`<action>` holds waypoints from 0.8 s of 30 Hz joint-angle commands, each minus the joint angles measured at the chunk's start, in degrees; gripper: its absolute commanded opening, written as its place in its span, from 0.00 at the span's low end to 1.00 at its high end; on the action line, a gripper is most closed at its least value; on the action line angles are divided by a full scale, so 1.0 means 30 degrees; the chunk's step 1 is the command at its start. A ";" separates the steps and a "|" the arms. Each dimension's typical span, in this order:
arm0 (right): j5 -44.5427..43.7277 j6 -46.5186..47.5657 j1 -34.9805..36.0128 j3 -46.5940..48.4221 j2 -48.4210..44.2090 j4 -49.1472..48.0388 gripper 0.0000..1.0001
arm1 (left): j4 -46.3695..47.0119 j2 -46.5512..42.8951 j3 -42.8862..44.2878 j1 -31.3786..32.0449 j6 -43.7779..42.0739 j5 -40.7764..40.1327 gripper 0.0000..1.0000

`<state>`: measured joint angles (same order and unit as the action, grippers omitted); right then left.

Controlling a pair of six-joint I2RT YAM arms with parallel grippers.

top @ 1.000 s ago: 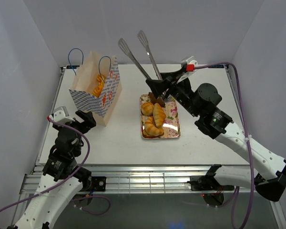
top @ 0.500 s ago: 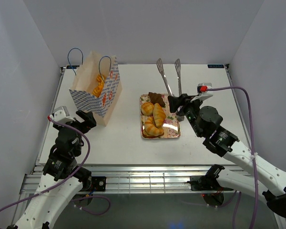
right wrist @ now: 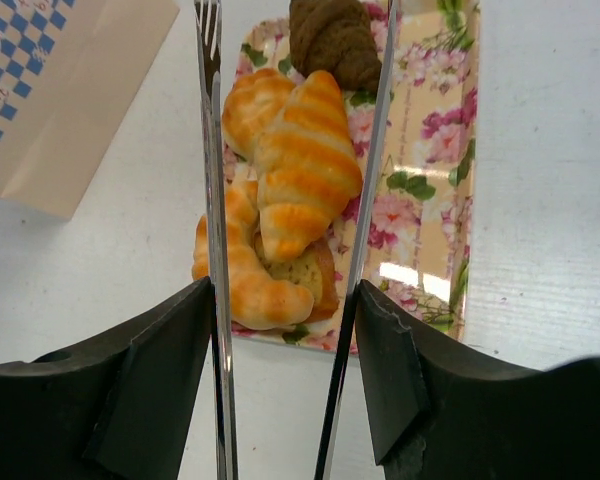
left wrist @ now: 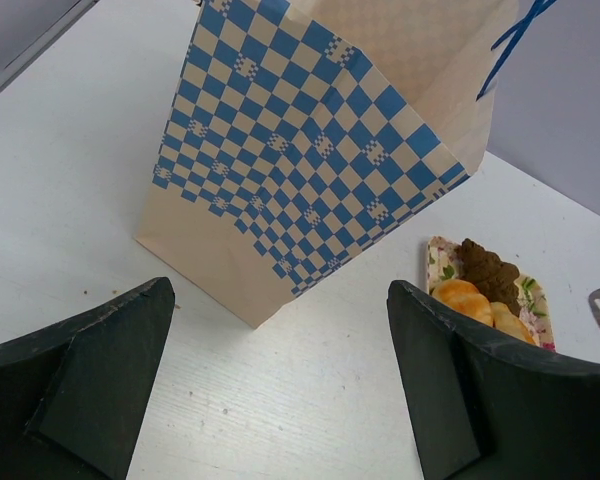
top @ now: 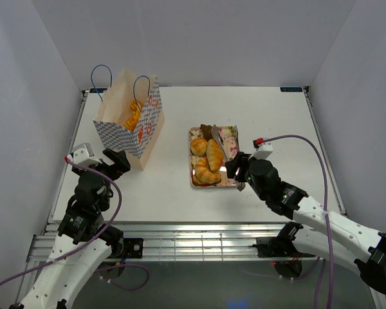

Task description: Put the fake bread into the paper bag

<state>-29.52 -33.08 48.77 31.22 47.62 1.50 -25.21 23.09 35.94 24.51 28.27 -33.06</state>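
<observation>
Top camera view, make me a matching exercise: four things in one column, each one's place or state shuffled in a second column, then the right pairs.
1. paper bag
2. dark brown piece
3. tongs
4. left gripper

A. open, holding nothing
B. clamped in the right gripper
C. upright, left of the tray
D. on the tray's far end

Pairs: 1-C, 2-D, 3-B, 4-A

The tan paper bag has blue-and-white checked sides, the glossy toy breads are golden-orange, the rectangular tray pink-floral
</observation>
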 commanded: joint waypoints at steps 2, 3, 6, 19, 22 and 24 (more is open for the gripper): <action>0.1721 -0.0839 -0.0027 -0.0008 0.1293 -0.0588 0.63 | 0.0288 0.0037 0.0030 0.0062 -0.0254 0.0384 0.98; 0.1985 -0.0838 -0.0027 0.0080 0.1963 -0.0529 0.63 | 0.0289 0.0066 0.0030 0.0062 -0.0254 0.0385 0.98; 0.2514 -0.0722 0.0002 0.0605 0.2991 0.0174 0.63 | 0.0347 0.0066 0.0001 0.0062 -0.0283 0.0472 0.98; 0.3072 -0.0604 0.0002 0.1106 0.4168 0.0673 0.63 | 0.0377 0.0154 0.0001 0.0062 -0.0342 0.0707 0.98; 0.3159 -0.0575 -0.0027 0.1252 0.4138 0.0789 0.63 | 0.0435 0.0183 0.0001 0.0062 -0.0342 0.0765 0.98; 0.3305 -0.0575 -0.0027 0.1457 0.4138 0.1052 0.63 | 0.0435 0.0184 -0.0028 0.0062 -0.0371 0.0795 0.98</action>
<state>-20.14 -34.41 48.77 32.27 60.12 4.99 -24.82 23.14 35.94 24.51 27.86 -31.62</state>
